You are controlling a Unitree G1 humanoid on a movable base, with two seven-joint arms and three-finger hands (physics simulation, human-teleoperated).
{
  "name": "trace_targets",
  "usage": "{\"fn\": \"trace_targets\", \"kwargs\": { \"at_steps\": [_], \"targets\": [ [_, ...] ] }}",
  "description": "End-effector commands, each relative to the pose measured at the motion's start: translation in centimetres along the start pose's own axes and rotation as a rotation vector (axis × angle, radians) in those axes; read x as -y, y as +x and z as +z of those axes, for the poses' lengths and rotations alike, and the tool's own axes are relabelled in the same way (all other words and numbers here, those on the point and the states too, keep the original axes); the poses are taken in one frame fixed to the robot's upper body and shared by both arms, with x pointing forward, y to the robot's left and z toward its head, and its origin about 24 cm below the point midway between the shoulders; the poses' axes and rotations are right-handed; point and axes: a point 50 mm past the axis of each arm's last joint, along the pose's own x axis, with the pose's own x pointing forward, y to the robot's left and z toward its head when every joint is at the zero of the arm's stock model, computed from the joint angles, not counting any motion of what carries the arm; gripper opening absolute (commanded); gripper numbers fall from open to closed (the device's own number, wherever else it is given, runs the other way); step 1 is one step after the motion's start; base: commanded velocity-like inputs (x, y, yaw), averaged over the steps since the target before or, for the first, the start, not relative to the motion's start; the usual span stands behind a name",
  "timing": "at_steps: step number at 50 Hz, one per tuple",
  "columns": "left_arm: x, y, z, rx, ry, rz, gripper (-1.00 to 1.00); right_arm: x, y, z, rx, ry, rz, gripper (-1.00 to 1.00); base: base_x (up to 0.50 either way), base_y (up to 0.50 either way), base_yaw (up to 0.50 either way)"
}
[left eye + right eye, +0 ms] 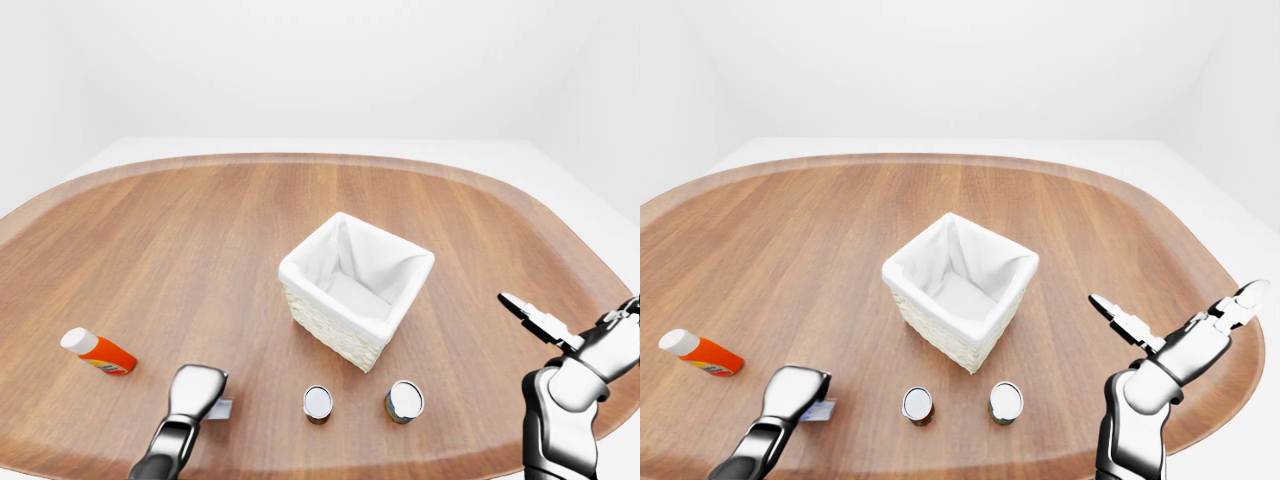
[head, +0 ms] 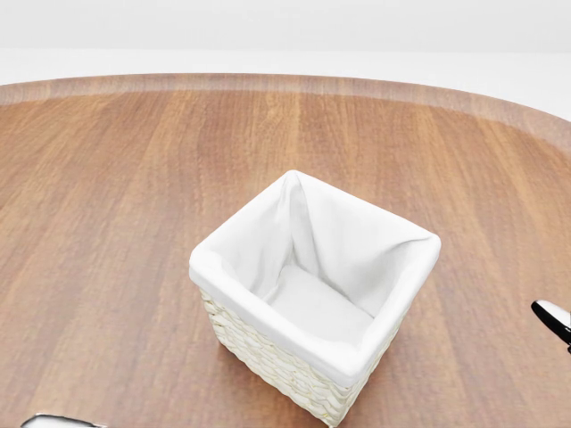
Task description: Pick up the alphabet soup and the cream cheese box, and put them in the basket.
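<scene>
Our left hand [image 1: 197, 388] sits low over the near edge of the tabletop [image 1: 200, 240], at the lower left of the left-eye view. It covers most of a small pale box [image 1: 222, 408], of which only an end peeks out at the hand's right side. We take this for the cream cheese box, though too little shows to be sure. Its fingers lie under the hand's shell, so we cannot tell whether they are spread or pressed together, or whether they touch the box.

Our right hand [image 1: 1170, 330] is raised at the right of the right-eye view, fingers spread wide and holding nothing, well apart from everything on the tabletop.

The basket [image 1: 357, 290], white-lined with a woven wall, stands near the middle of the tabletop with nothing showing inside it. Below it in the eye views stand two upright cans, one [image 1: 318, 403] to the left and one [image 1: 405, 400] to the right, near each other but apart. Either might be the alphabet soup; the labels are too small to read. An orange bottle [image 1: 97, 352] with a white cap lies on its side at the far left.
</scene>
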Motion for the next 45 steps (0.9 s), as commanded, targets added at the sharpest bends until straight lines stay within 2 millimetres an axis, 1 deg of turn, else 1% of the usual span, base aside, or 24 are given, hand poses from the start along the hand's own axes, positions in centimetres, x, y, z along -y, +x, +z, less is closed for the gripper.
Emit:
{"fn": "trace_targets", "kwargs": {
  "at_steps": [1,5,9,16,22,26,27,30,33,34,38,42,45],
  "targets": [
    [0.4,-2.4,-1.1,-0.045,0.004,0.006,-1.00,0.0,0.0,-0.1,-0.004,-0.001,0.001,1.00,0.00,0.00,0.00],
    [-0.1,-2.6,-1.3,-0.059,-0.002,0.036,-1.00,0.0,0.0,-0.1,-0.003,-0.002,0.001,1.00,0.00,0.00,0.00],
    [-1.0,-2.8,-1.6,-0.084,-0.017,0.089,-1.00,0.0,0.0,0.1,0.003,0.001,0.001,1.00,0.00,0.00,0.00],
    [-2.3,-2.8,-1.4,-0.108,-0.039,0.120,-1.00,0.0,0.0,0.1,0.004,0.004,0.000,1.00,0.00,0.00,0.00],
    [-4.3,-2.8,-1.4,-0.148,-0.101,0.144,-1.00,0.0,0.0,0.1,0.003,0.003,0.000,1.00,0.00,0.00,0.00],
    [-5.1,-2.8,-1.5,-0.167,-0.129,0.146,-1.00,-0.1,0.0,-0.1,-0.004,0.000,0.002,1.00,0.00,0.00,0.00],
    [-5.7,-2.8,-1.4,-0.170,-0.141,0.150,-1.00,0.0,0.0,0.1,0.004,0.003,0.002,1.00,0.00,0.00,0.00],
    [-6.6,-2.7,-1.5,-0.181,-0.160,0.155,-1.00,-0.1,0.0,0.0,0.000,0.001,0.002,1.00,0.00,0.00,0.00],
    [-8.0,-2.6,-1.2,-0.189,-0.189,0.166,-1.00,-0.1,0.0,-0.1,-0.004,-0.001,0.003,1.00,0.00,0.00,0.00],
    [-8.2,-2.5,-1.2,-0.183,-0.188,0.164,-1.00,-0.1,0.0,-0.1,-0.004,-0.002,0.003,1.00,0.00,0.00,0.00],
    [-9.8,-2.6,-1.1,-0.199,-0.226,0.196,-1.00,-0.1,0.0,-0.1,-0.002,-0.002,0.004,1.00,0.00,0.00,0.00],
    [-10.6,-2.6,-1.3,-0.198,-0.288,0.182,-1.00,-0.1,0.1,0.0,0.000,0.000,0.003,1.00,0.00,0.00,0.00],
    [-11.7,-2.6,-1.2,-0.188,-0.316,0.180,-1.00,-0.1,0.1,0.0,0.000,0.000,0.003,1.00,0.00,0.00,0.00]
  ]
}}
